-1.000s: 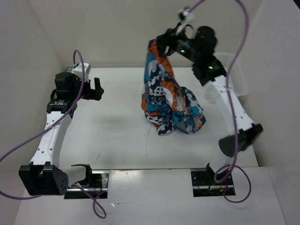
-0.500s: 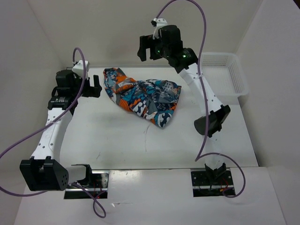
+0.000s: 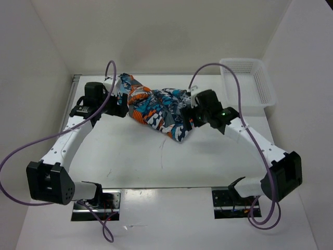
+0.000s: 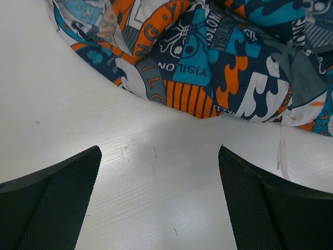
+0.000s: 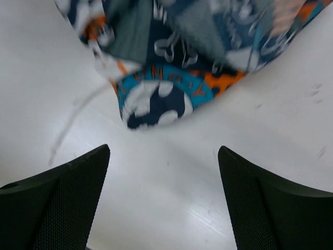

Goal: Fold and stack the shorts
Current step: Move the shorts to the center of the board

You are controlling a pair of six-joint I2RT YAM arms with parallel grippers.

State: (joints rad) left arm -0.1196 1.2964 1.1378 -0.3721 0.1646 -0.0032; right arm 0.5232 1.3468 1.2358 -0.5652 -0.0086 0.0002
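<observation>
Both my arms reach low over the counter point(image 3: 130, 156) toward the upper centre, where the shorts point(image 3: 156, 107) lie crumpled. My left gripper point(image 4: 159, 151) is spread wide just short of their left edge. My right gripper point(image 5: 164, 151) is spread wide near their lower-right tip, and neither is gripping any cloth.

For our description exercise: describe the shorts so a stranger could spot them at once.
Look at the white table. Near its far edge, left of the white mesh basket, lies a crumpled heap: the shorts. Only they carry a busy teal, orange, white and black print.
</observation>
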